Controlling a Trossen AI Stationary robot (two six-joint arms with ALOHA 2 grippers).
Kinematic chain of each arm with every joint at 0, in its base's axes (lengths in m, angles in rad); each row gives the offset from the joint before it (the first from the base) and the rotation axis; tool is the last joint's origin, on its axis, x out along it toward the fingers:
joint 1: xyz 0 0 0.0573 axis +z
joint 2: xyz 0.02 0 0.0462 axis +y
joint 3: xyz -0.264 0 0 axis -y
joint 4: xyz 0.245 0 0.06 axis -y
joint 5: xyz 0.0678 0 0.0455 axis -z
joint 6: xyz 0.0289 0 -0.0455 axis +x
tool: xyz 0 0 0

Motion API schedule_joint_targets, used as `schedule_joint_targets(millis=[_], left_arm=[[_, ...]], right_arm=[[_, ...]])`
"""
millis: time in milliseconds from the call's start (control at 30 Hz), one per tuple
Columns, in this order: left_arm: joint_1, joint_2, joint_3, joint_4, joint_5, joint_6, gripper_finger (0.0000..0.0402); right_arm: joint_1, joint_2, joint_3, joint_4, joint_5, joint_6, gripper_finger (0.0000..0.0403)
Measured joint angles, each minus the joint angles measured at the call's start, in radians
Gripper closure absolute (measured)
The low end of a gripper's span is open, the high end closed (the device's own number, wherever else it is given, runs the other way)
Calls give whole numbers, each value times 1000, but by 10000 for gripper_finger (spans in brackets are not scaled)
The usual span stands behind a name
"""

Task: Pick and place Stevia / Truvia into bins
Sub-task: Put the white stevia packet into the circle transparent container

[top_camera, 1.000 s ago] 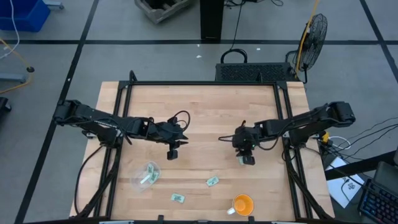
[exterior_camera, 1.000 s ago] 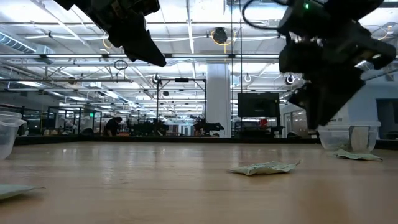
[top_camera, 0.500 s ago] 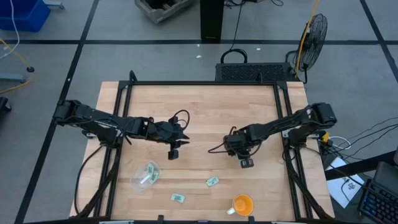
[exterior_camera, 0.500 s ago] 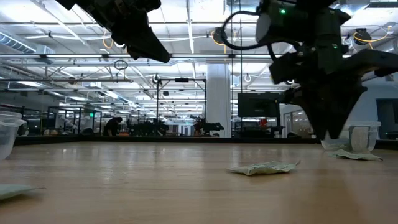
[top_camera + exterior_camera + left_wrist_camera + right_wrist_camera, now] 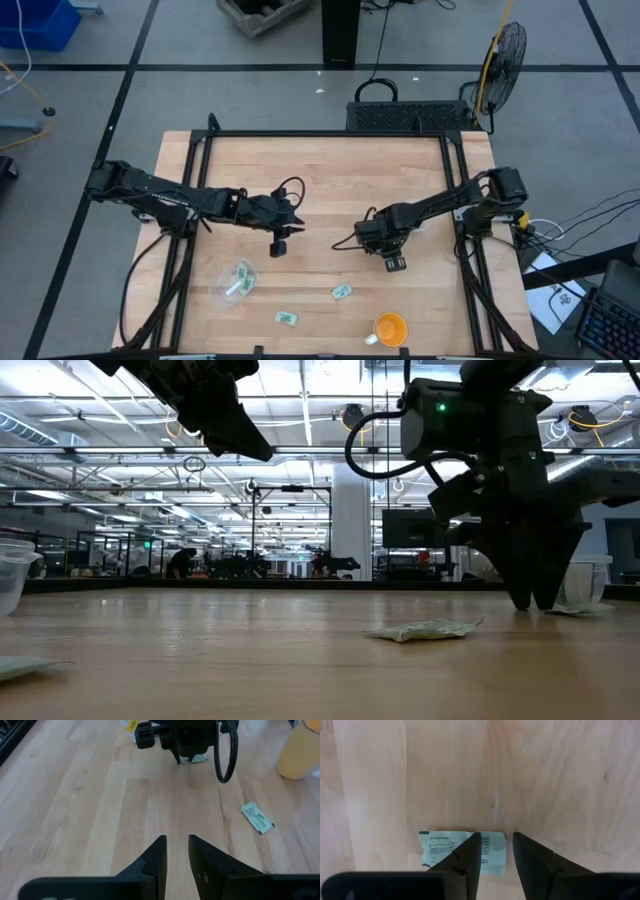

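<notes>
The pale wooden counter (image 5: 330,180) fills the frame's centre. The left gripper (image 5: 279,246) hovers left of centre, jaws slightly parted. The right gripper (image 5: 495,851), centre-right, stands low with jaws released astride a pale green-and-white paper sachet (image 5: 460,851), perhaps touching it. Lower left lies a clear round plastic cup (image 5: 233,283).

The table (image 5: 330,180) is pale wood in butted planks, smooth and faintly satin, framed by matt black metal rails (image 5: 325,134). Each sachet (image 5: 462,851) is thin printed paper, matt and slightly crinkled. The bin (image 5: 233,283) is clear, lightly glossy plastic; the orange cup (image 5: 390,328) is smooth, opaque plastic. The right gripper (image 5: 493,851) has matt dark plastic-looking fingers.
</notes>
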Motion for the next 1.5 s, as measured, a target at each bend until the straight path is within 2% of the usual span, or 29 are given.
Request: schedule_joint_targets(millis=[567, 1000, 1133, 1333, 1500], left_arm=[[0, 0, 0, -12, 0, 0, 316], [0, 0, 0, -13, 1, 0, 316], [0, 0, 0, -13, 1, 0, 316], [0, 0, 0, -13, 1, 0, 316], [0, 0, 0, -13, 1, 0, 316]], right_arm=[[0, -24, -5, -32, 1, 5, 298], [-1, -29, -78, 43, -2, 37, 300], [-1, -28, -80, 53, -2, 37, 322], [-1, -28, -81, 83, 1, 33, 392], [0, -38, -81, 86, -1, 37, 392]])
